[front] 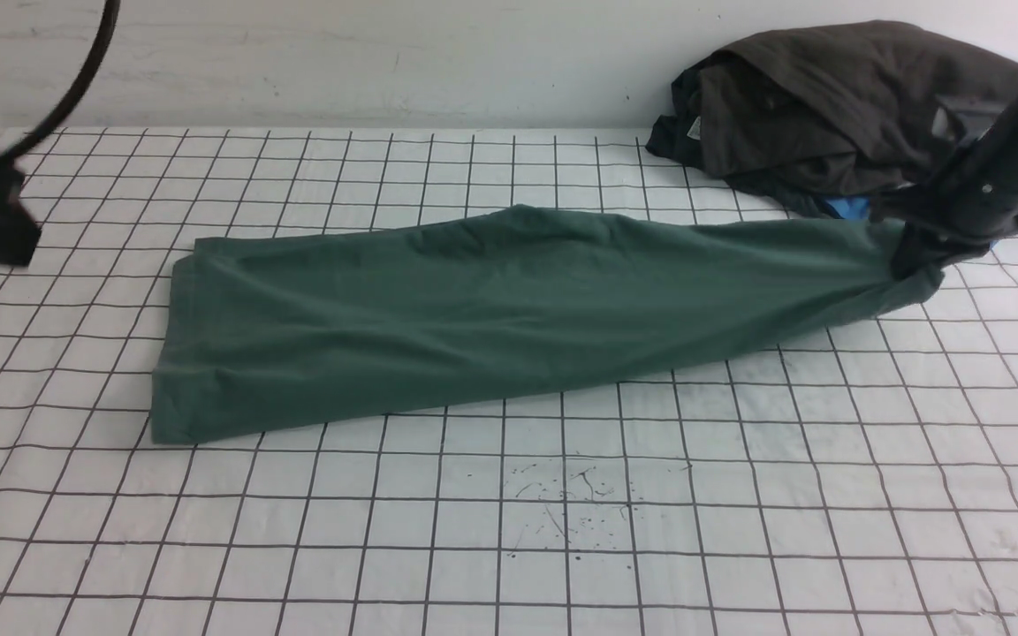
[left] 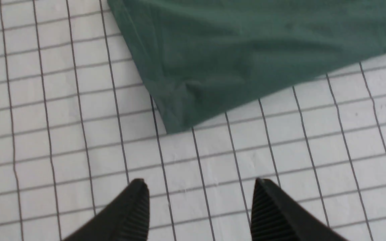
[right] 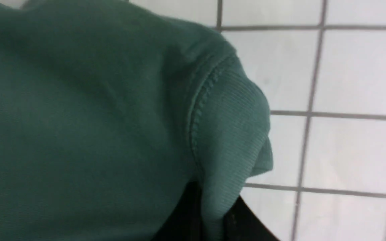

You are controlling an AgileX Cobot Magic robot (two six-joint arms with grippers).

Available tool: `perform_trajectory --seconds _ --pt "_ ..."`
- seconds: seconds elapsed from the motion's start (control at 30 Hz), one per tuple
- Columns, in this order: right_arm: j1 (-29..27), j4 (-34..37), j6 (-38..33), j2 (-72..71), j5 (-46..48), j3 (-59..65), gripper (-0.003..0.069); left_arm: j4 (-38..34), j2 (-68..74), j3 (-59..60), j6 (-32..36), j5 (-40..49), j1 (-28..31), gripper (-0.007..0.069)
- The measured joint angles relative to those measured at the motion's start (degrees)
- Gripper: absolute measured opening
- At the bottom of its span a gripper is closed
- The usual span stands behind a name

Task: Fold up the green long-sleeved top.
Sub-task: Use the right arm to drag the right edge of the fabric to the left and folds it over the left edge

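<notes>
Left gripper [left: 199, 207] nearest, jaws spread and empty above the worktop [front: 562, 530], just off the green long-sleeved top [front: 491, 318]'s near left corner. Right gripper [front: 911, 261] pinches its ribbed edge toward the far right corner, apparently to carry a fold. Containers: none; dark garments [front: 836, 106] heaped far right

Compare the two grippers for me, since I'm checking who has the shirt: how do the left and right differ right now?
The right gripper is shut on the ribbed edge of the green long-sleeved top; the left gripper is open and holds nothing. The right one sits at the top's bunched far-right end; the left one hangs above bare gridded table, apart from the top's near corner. Both have dark fingers.
</notes>
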Motion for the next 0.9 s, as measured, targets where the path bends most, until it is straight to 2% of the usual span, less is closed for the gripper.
perform_trajectory --seconds 0.13,0.17,0.23,0.37,0.47,0.5,0.53,0.57,0.6,0.63,0.7,0.73,0.77,0.9 --pt "-2.24 -11.20 3.84 -6.81 0.78 0.00 0.0020 0.11 -13.16 16.35 0.00 0.23 0.00 0.0384" --pt "-2.36 -11.61 4.20 -7.40 0.79 0.00 0.0020 0.11 -13.67 17.01 0.00 0.10 0.00 0.0384" --pt "-3.39 -15.42 6.42 -11.53 1.10 0.00 0.0020 0.11 -19.90 25.99 0.00 -3.86 0.00 0.0384" --pt "-2.15 -13.27 8.01 -16.46 1.64 -0.45 0.0020 0.11 -24.51 34.50 0.00 -12.29 0.00 0.0384" --pt "4.69 -7.45 8.01 -19.17 1.60 -0.99 0.0020 -0.14 -26.18 39.46 -0.06 -23.49 0.00 0.0380" --pt "7.61 -5.09 8.01 -19.23 1.28 -1.05 0.0020 -0.55 -26.18 40.23 -0.11 -25.98 0.00 0.0375" --pt "8.22 -4.60 7.95 -19.23 1.18 -1.05 0.0020 -0.76 -26.18 40.48 -0.12 -26.38 0.00 0.0371" --pt "13.27 -0.63 7.61 -18.42 0.02 -1.05 0.0020 -1.84 -25.86 41.07 -0.16 -29.49 0.00 0.0357" --pt "13.90 0.35 7.48 -18.26 -0.23 -1.05 0.0020 -1.97 -25.76 41.17 -0.16 -29.81 0.00 0.0352" --pt "18.91 3.51 6.49 -16.85 -2.54 -1.05 0.0020 -2.97 -25.39 41.44 -0.16 -32.00 0.00 0.0335" --pt "24.51 7.43 4.68 -13.80 -6.48 -1.05 0.0020 -4.51 -24.56 41.60 -0.16 -33.66 0.00 0.0302" --pt "25.02 7.43 4.54 -13.47 -6.91 -1.00 0.0020 -4.62 -24.49 41.60 -0.16 -33.77 0.00 0.0298" --pt "29.23 9.77 3.38 -10.78 -10.88 -1.00 0.0020 -5.11 -23.72 41.60 -0.16 -34.26 0.00 0.0272" --pt "35.24 11.67 2.82 -4.21 -17.85 -0.95 0.0020 -5.44 -22.49 41.60 -0.16 -34.42 0.00 0.0213"
